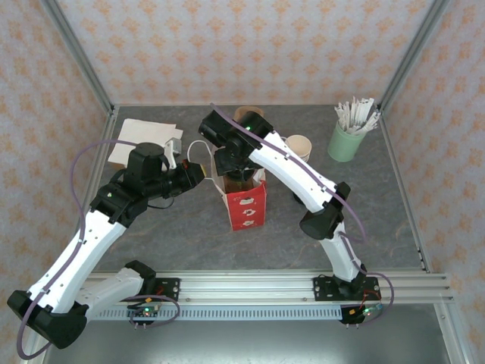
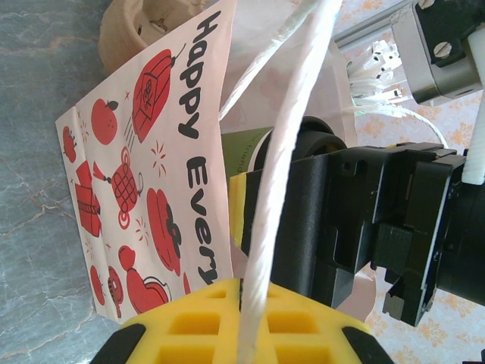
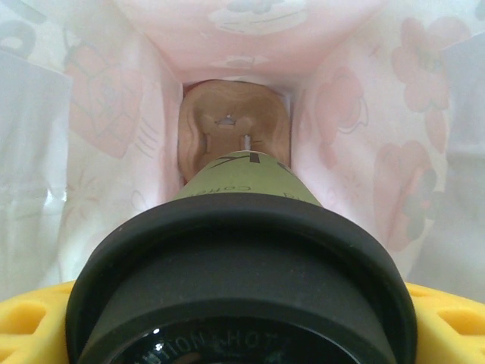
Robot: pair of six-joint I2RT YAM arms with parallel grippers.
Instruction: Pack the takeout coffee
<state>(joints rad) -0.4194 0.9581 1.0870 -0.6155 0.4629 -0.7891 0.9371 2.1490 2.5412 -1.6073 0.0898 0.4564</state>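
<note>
A red and white paper bag [image 1: 248, 203] stands open mid-table. My left gripper [image 1: 198, 174] is shut on its white rope handle [image 2: 282, 167], pinched between the yellow fingers [image 2: 189, 322], and holds the bag's mouth open. My right gripper [image 1: 236, 171] reaches down into the bag, shut on a takeout coffee [image 3: 242, 182], a green cup with a black lid [image 3: 241, 258]. The brown pulp carrier [image 3: 233, 125] lies on the bag's floor right below the cup. A stack of empty paper cups stands behind the right arm.
A pale mint cup of white sticks [image 1: 348, 135] stands at the back right. The tan cup stack [image 1: 300, 145] sits right of the bag. White napkins [image 1: 142, 139] lie at the back left. Metal frame posts and patterned walls close in the table.
</note>
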